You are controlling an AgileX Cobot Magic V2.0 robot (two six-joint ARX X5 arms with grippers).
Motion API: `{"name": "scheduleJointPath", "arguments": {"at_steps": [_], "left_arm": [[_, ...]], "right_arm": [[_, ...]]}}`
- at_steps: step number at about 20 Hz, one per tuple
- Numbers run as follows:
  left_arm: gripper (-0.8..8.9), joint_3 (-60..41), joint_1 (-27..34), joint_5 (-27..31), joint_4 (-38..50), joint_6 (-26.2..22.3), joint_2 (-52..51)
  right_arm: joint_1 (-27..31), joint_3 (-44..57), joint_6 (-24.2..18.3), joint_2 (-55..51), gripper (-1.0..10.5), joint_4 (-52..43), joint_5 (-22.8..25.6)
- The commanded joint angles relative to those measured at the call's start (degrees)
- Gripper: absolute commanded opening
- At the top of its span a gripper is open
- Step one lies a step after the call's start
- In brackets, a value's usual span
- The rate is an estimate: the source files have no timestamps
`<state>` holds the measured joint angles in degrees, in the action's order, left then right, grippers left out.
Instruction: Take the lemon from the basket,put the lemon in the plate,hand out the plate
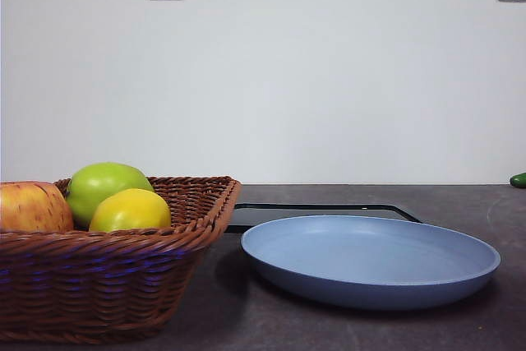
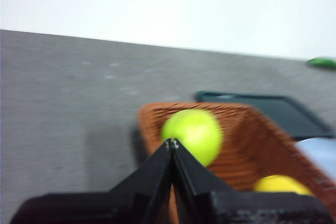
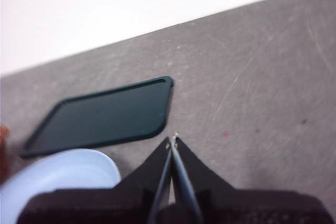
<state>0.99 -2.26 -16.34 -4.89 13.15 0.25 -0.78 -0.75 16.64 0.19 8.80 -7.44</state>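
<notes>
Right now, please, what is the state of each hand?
Left hand: closed, empty, short of the basket.
Right hand: closed, empty, above the table.

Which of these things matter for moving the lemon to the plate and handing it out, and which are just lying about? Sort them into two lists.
Belongs to the job:
- lemon, in the basket
- basket
- plate, beside the basket
- left hand, shut, short of the basket
- right hand, shut

Just lying about:
- green apple and red-yellow apple, in the basket
- black tray, behind the plate
- small green thing, far table edge
</notes>
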Motion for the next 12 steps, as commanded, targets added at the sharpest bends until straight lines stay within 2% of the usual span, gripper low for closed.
{"name": "scheduleJointPath", "arguments": {"at_steps": [1,7,12], "left_arm": [[0.08,-0.7,0.1,-2.7,0.8,8.3,-0.1],[0.07,-0.6,0.1,-4.3,-1.1,16.3,-0.1],[0.07,2.3,0.1,-4.6,-4.7,17.2,0.3]], "right_arm": [[-0.1,0.3,11.8,-0.2,0.0,-0.1,-1.1],[-0.1,-0.3,14.5,-0.1,0.0,0.9,-7.6],[-0.1,-4.7,15.6,0.4,0.0,6.9,-7.6]]}}
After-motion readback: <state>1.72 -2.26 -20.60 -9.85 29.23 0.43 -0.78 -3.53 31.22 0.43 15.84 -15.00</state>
